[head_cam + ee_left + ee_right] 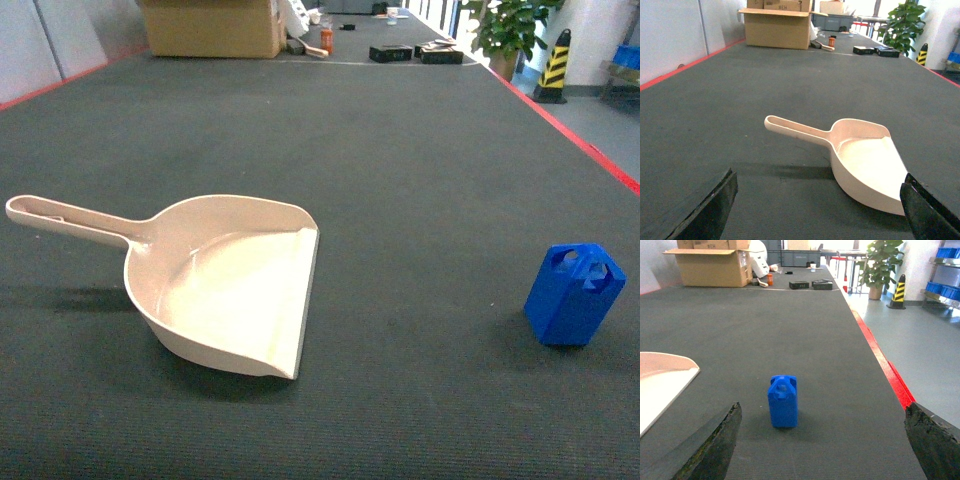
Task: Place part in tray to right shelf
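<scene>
Only small bits of the robot show. The left gripper (820, 210) has two black fingers (705, 212), thick and wedge-shaped, with a rough, dull skin. The right gripper (822, 445) has two black fingers (710, 450) too. Theirs look more worn, with scuffed, crumbly edges and pale brownish flecks. No cables, screws or marks can be seen.

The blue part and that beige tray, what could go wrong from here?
1. The part stands upright and narrow, so a pincer finger may tip it.
2. The tray is empty and light-looking; dropping the part in might slide it.
3. Its handle is thin, so a loaded lift could tilt.
</scene>
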